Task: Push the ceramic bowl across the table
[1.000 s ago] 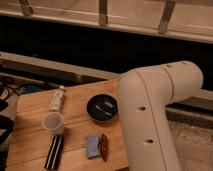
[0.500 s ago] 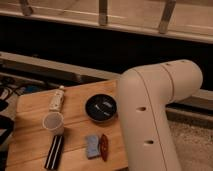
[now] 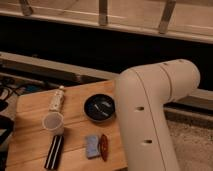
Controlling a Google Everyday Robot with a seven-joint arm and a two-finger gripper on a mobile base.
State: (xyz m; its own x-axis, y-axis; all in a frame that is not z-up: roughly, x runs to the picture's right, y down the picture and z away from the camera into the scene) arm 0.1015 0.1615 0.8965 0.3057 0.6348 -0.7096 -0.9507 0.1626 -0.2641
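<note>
Operator: The bowl has shifted slightly left between the earlier frames and now; I log a slight move of the arm the same way.

Desk: Camera view, item by item?

Operator: Ceramic bowl: round, shallow, glossy black, pale glints inside; sits toward the table's right side, just beside the arm's white casing. Table: light-brown wooden slats, rounded corners. Translucent whitish cup, left of the bowl, apart from it. Small pale bottle lying near the far left. Black flat bar at the near edge. Blue-grey sponge-like block with a reddish oblong piece touching its right side, both nearer me than the bowl.

Desk: Gripper?

Operator: Gripper not visible; the smooth, rounded arm segment fills the right of the frame and the tool lies outside or behind it. Whether its fingers are apart or together I cannot tell.

Desk: Key relation?

Operator: Bowl lies left of the arm. I judge the open wood to its left and far side gives room to push; the cup is the thing to avoid.
</note>
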